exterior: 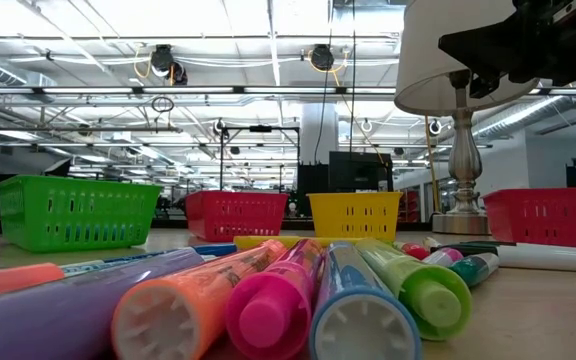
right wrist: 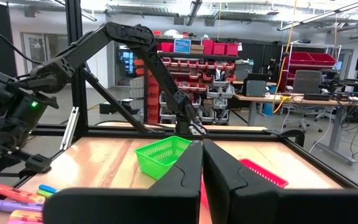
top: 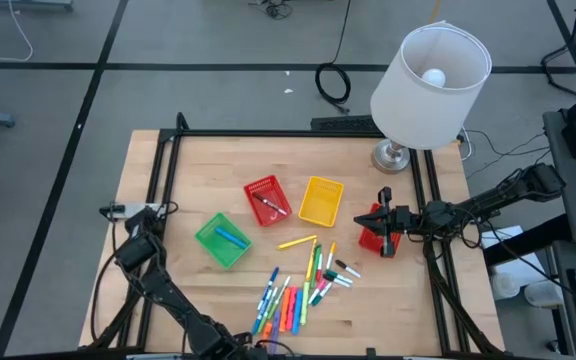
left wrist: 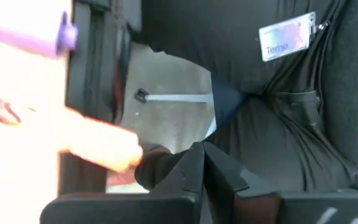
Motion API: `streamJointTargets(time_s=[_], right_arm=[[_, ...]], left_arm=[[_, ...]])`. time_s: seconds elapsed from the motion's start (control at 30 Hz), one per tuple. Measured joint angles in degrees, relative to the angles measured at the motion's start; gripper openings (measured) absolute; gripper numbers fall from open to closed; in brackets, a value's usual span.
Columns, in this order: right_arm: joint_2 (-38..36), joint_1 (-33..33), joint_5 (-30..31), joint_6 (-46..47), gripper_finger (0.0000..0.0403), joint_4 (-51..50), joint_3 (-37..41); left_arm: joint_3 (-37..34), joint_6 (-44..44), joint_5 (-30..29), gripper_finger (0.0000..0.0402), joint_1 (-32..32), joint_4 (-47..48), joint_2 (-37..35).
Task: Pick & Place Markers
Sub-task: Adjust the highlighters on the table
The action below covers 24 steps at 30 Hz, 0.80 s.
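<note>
Markers loose on the tabletop, both end effectors clenched and empty.

High view: markers (top: 303, 285) lie fanned near the front edge, centre; right end effector (top: 385, 232) hovers over a red basket (top: 372, 240) by the right edge, left end effector (top: 258, 352) at the front edge. Risk: closed fingers descending would scatter the packed pens.
Low view: thick capped barrels, orange, pink, blue, green, touching side by side; likely to roll.
Right wrist view: green basket (right wrist: 161, 154) ahead.
</note>
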<state>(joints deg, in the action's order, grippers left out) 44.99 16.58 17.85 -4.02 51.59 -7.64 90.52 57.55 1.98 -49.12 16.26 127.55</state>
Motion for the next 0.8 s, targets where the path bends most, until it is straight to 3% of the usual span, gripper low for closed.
streamJointTargets(time_s=[0.8], right_arm=[[0.0,0.0,0.0,0.3,0.0000,-1.3,0.0]], left_arm=[[0.0,-10.3,7.5,0.0006,4.7,4.1,0.0]])
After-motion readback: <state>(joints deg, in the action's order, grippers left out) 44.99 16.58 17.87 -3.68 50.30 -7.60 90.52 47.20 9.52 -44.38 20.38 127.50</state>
